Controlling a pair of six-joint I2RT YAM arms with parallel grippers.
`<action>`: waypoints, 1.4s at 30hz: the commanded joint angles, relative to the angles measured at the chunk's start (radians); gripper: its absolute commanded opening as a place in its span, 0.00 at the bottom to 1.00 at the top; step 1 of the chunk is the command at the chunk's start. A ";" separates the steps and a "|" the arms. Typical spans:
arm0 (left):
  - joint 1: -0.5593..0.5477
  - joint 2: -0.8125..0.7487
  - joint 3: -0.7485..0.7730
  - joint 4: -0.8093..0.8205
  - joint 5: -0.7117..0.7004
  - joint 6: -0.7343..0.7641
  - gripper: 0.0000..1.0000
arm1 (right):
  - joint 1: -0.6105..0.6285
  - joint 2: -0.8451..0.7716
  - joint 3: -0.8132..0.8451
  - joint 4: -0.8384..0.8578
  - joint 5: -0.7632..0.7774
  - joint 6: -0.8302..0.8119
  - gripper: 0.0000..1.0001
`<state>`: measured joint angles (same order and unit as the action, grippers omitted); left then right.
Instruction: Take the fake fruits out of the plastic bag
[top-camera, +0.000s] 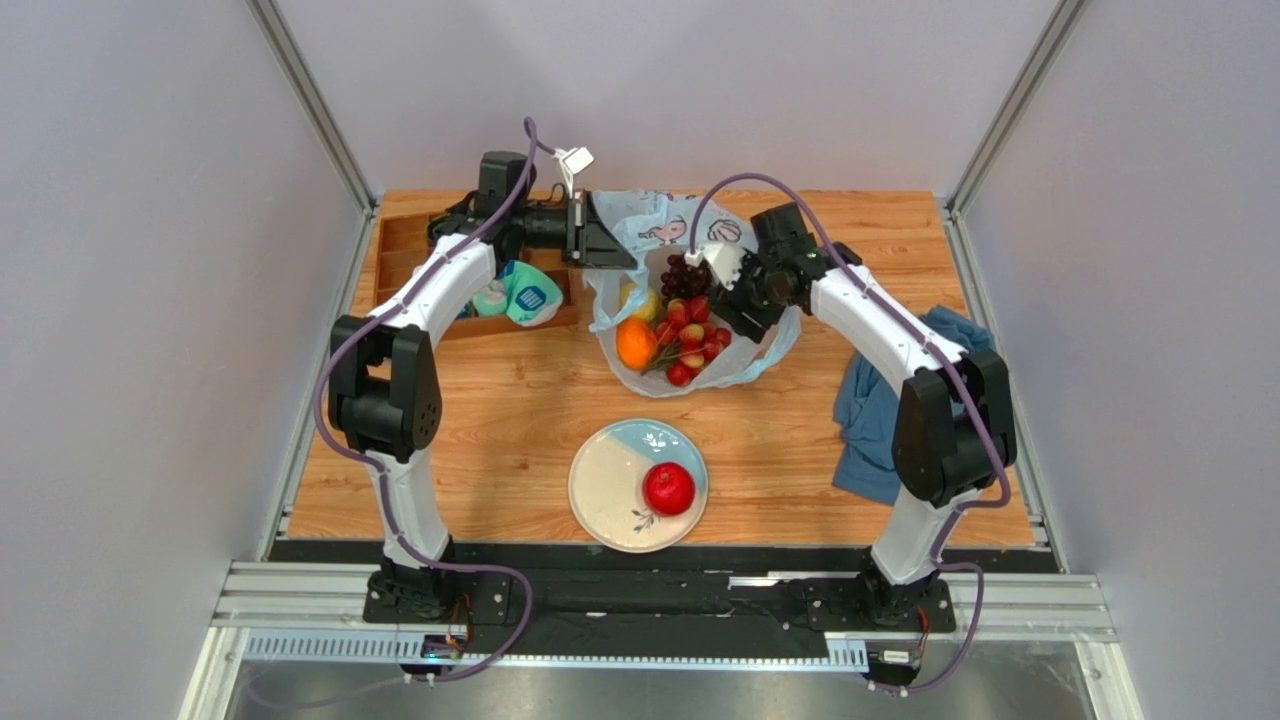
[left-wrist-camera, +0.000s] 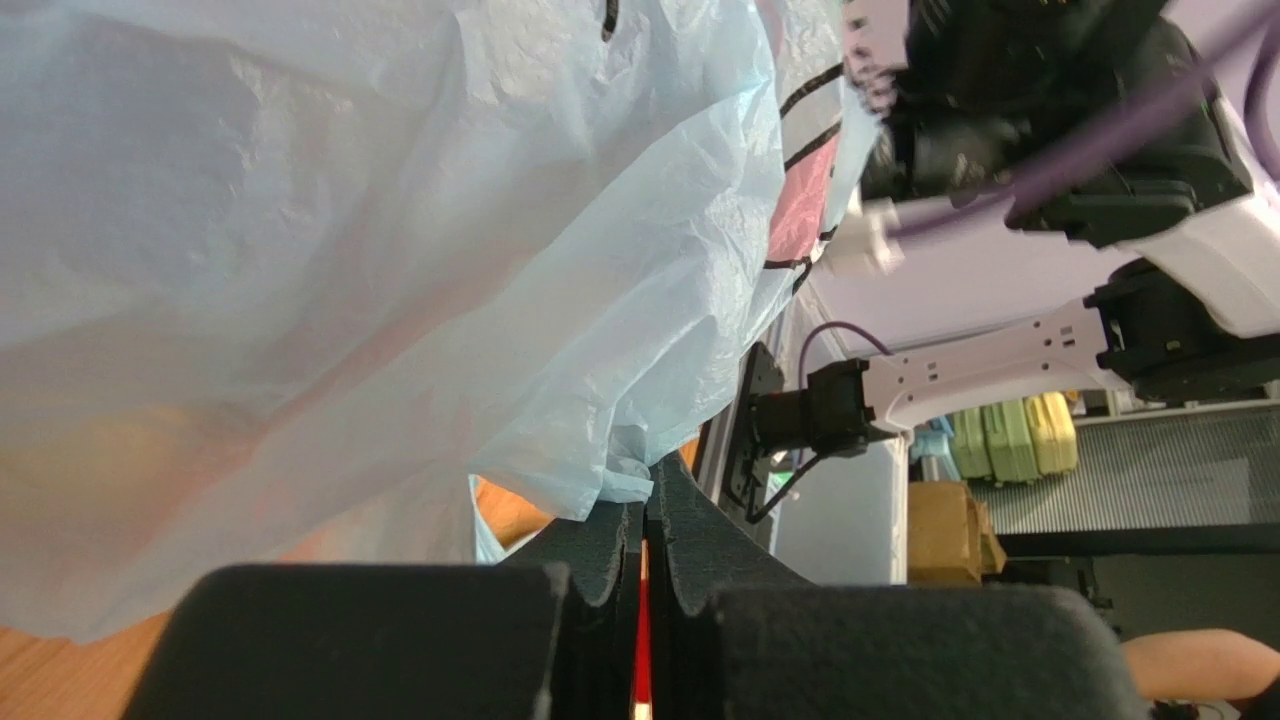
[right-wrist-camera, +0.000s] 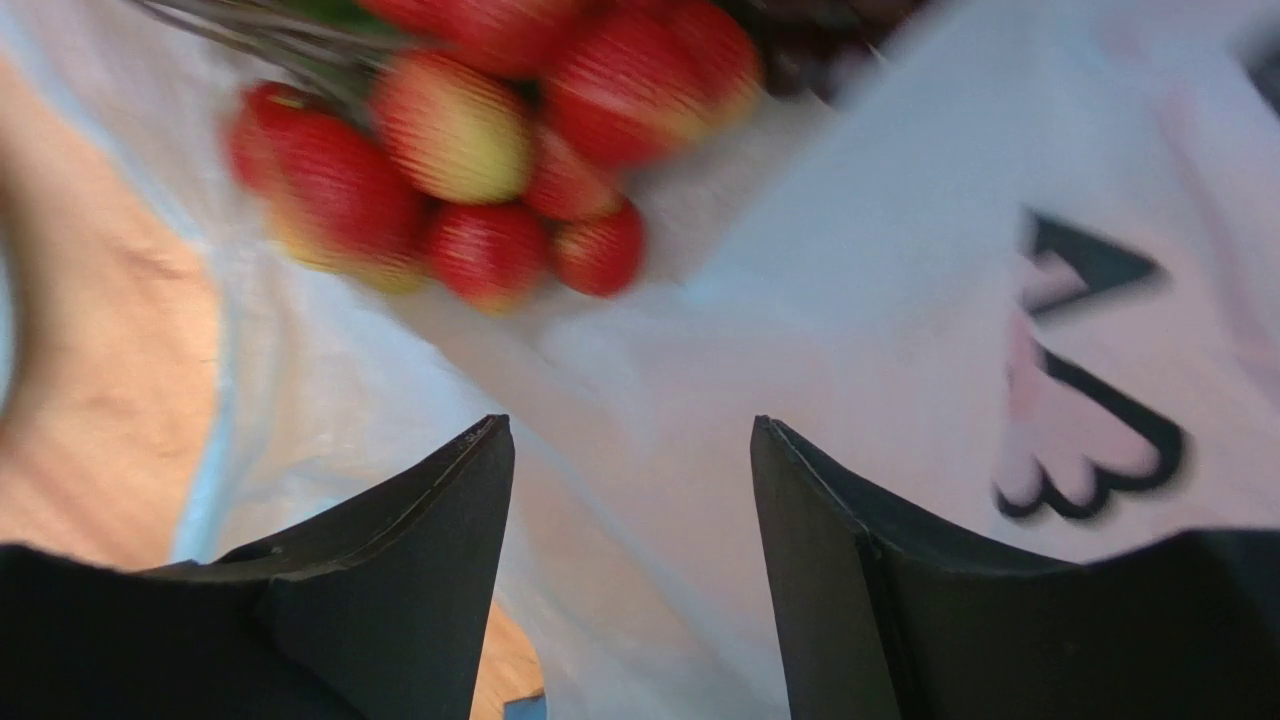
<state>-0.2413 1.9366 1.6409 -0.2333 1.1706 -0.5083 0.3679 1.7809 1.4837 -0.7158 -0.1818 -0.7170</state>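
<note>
The plastic bag (top-camera: 751, 348) lies open at the back middle of the table. Inside it I see an orange (top-camera: 636, 344), a yellow pear (top-camera: 649, 308), dark grapes (top-camera: 687, 278) and a cluster of small red-yellow fruits (top-camera: 693, 336). A red apple (top-camera: 669, 488) rests on the plate (top-camera: 609, 477) near the front. My left gripper (top-camera: 607, 240) is shut on the bag's back-left rim, with film (left-wrist-camera: 376, 270) bunched at its tip (left-wrist-camera: 649, 483). My right gripper (top-camera: 739, 308) hangs open over the bag's right side. Its jaws (right-wrist-camera: 631, 435) stand apart above bare film (right-wrist-camera: 902, 225), with the cluster (right-wrist-camera: 481, 165) just beyond.
Teal-and-white rolled socks (top-camera: 519, 294) lie left of the bag, beside my left forearm. A dark-blue cloth (top-camera: 879, 408) is crumpled at the right edge, under my right arm. A slotted wooden rack (top-camera: 398, 248) sits at the back left corner.
</note>
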 joint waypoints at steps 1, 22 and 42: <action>-0.007 0.027 0.010 0.086 0.038 -0.058 0.00 | 0.150 -0.152 -0.049 0.050 -0.105 -0.116 0.63; -0.004 0.018 -0.012 0.080 0.046 -0.056 0.00 | 0.325 0.100 -0.125 0.297 0.108 -0.394 0.65; -0.003 0.025 -0.024 0.098 0.049 -0.072 0.00 | 0.338 -0.130 -0.125 0.193 0.029 -0.225 0.00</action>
<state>-0.2466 1.9675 1.6161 -0.1722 1.1965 -0.5781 0.6971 1.8061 1.3144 -0.4831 -0.0689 -1.0367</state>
